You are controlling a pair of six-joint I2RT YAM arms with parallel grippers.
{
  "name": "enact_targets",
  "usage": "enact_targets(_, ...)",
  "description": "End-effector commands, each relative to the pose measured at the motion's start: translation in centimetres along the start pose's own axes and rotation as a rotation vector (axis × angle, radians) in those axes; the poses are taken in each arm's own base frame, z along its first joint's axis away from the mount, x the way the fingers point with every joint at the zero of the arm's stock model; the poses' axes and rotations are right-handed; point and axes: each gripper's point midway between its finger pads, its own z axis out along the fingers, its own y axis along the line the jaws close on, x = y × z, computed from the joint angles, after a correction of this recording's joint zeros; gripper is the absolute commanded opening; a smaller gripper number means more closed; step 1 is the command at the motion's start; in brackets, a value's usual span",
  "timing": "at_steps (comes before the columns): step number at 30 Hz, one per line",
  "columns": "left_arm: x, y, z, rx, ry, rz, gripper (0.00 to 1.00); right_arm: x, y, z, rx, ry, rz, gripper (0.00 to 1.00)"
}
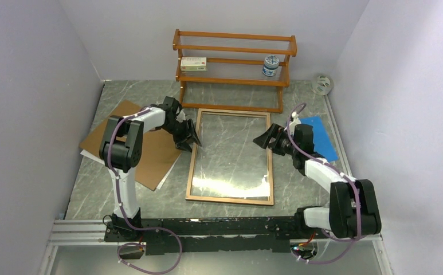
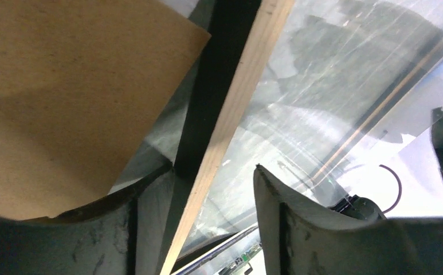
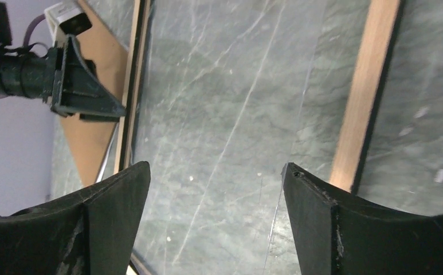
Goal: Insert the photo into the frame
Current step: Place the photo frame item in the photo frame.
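The frame lies flat mid-table, light wood back up, with the marble showing through its glass. My left gripper is open and straddles the frame's left rail; one fingertip is outside the rail and the other is over the glass. My right gripper is open over the glass just inside the right rail, touching nothing. Only a thin white edge shows under the brown board; it may be the photo, the rest of which is hidden.
The brown backing board lies left of the frame, also in the left wrist view. A blue sheet lies to the right. A wooden shelf rack with a box and a jar stands at the back. Walls enclose the table.
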Motion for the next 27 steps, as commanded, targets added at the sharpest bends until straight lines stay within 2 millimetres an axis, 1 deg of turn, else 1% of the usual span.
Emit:
enact_targets(1,-0.2,4.0,0.5,-0.219,0.003,0.021,0.63,-2.3,-1.1,-1.6,0.172,-0.026,-0.064,0.9)
enact_targets(5,-0.3,3.8,0.2,-0.232,0.006,0.017,0.7,-2.2,-4.0,-3.3,0.374,-0.035,-0.033,0.91)
enact_targets(10,0.0,3.5,0.5,-0.197,0.018,0.009,0.74,-1.8,-4.3,-3.6,0.393,-0.022,-0.025,0.91)
enact_targets(13,0.4,3.2,0.8,-0.169,0.032,0.004,0.74,-1.5,-4.5,-3.5,0.399,-0.012,-0.008,0.91)
enact_targets(16,0.9,2.4,1.2,-0.109,0.051,0.004,0.72,-1.4,-4.0,-3.3,0.375,-0.002,0.014,0.91)
enact_targets(19,1.5,1.0,1.5,-0.029,0.065,0.014,0.67,-1.4,-3.2,-3.1,0.344,0.005,0.026,0.9)
enact_targets(23,2.2,-0.7,1.8,0.046,0.079,0.037,0.67,-1.8,-2.1,-2.9,0.306,0.014,0.04,0.88)
enact_targets(25,2.1,-0.5,1.5,0.012,0.063,0.048,0.68,-2.0,-1.6,-2.8,0.295,0.013,0.046,0.87)
enact_targets(27,1.5,0.5,0.6,-0.081,0.013,0.053,0.71,-2.3,-0.8,-2.6,0.286,0.01,0.048,0.86)
